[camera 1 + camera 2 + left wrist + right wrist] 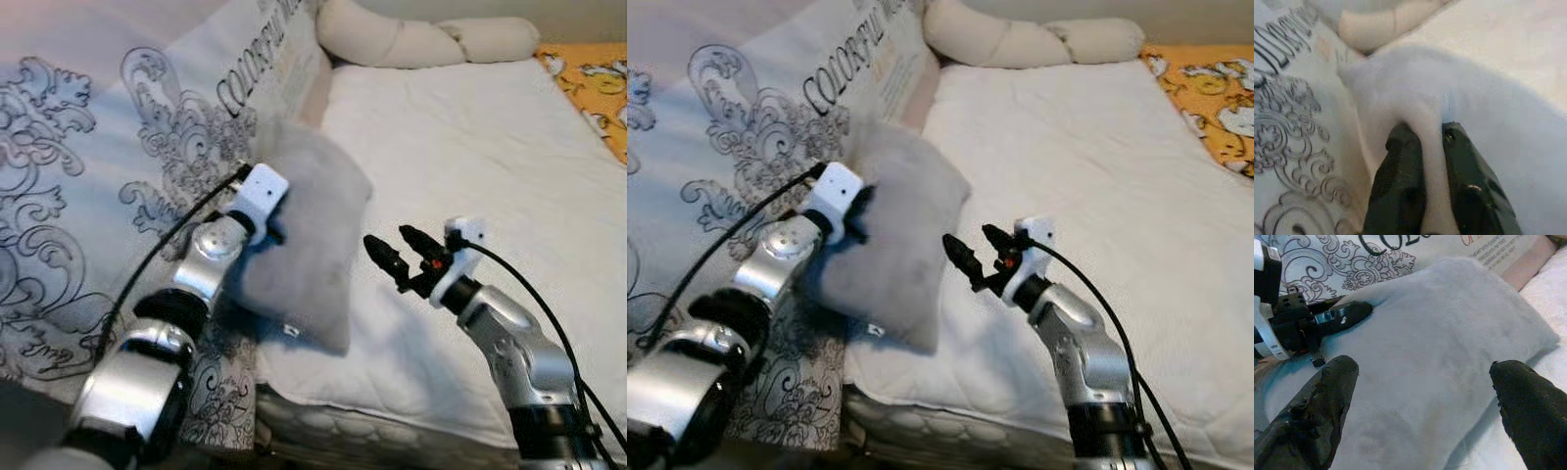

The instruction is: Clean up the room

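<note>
the grey pillow (309, 245) lies at the left edge of the white mattress (470, 147), leaning against the patterned blanket (88, 147) at its 9 o'clock side. the left gripper (1430, 142) has its two black fingers pinched on a fold of the pillow's edge. the right gripper (397, 253) hovers just beside the pillow, at its 3 o'clock, fingers spread wide apart and not touching it. a long cream bolster (421, 39) lies at 12 o'clock, at the head of the mattress.
</note>
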Available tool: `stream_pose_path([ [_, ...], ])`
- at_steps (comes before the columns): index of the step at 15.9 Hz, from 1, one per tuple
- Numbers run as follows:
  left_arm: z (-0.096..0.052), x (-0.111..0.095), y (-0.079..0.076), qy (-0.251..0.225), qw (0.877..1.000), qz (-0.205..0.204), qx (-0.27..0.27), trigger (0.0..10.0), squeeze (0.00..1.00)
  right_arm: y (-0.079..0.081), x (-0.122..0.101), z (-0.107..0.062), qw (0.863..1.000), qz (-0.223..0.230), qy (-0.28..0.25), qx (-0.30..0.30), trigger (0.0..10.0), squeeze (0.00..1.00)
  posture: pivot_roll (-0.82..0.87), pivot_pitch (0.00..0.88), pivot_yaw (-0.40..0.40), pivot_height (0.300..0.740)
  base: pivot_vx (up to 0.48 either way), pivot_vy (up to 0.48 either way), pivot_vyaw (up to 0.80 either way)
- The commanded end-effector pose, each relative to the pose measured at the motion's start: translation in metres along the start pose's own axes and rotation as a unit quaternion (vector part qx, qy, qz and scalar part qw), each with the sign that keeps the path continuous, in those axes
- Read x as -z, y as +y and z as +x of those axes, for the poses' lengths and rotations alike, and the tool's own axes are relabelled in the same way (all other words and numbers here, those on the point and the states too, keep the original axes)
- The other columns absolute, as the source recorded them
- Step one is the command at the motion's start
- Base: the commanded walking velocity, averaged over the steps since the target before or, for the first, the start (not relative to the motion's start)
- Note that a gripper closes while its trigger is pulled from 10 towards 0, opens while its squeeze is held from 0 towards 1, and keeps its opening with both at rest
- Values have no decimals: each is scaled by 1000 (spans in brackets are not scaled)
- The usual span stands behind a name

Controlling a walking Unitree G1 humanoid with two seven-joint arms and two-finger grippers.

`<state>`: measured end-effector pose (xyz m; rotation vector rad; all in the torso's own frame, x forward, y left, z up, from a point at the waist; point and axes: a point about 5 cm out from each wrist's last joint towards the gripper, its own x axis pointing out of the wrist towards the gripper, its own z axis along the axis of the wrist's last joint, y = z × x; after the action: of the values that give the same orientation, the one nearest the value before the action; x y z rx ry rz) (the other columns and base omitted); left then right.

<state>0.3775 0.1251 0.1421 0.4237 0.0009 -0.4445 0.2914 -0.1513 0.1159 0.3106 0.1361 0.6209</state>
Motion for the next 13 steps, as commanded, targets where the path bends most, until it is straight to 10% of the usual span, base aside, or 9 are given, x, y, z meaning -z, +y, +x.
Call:
stream_pose_path([
  [1,-2,-12,8,-43,999,-13,-25,10000,1000,3,-5,-2,1000,3,-14,-3,10000,1000,-92,0,105,740,0,0,0],
  [7,-33,-48,-3,-126,990,-41,52,10000,1000,15,-18,-16,995,48,-85,2,10000,1000,-99,0,115,740,0,0,0],
  [13,-74,-47,-3,-108,985,-137,-15,10000,1000,33,-35,-13,993,54,-109,5,10000,1000,-72,0,84,740,0,0,0],
])
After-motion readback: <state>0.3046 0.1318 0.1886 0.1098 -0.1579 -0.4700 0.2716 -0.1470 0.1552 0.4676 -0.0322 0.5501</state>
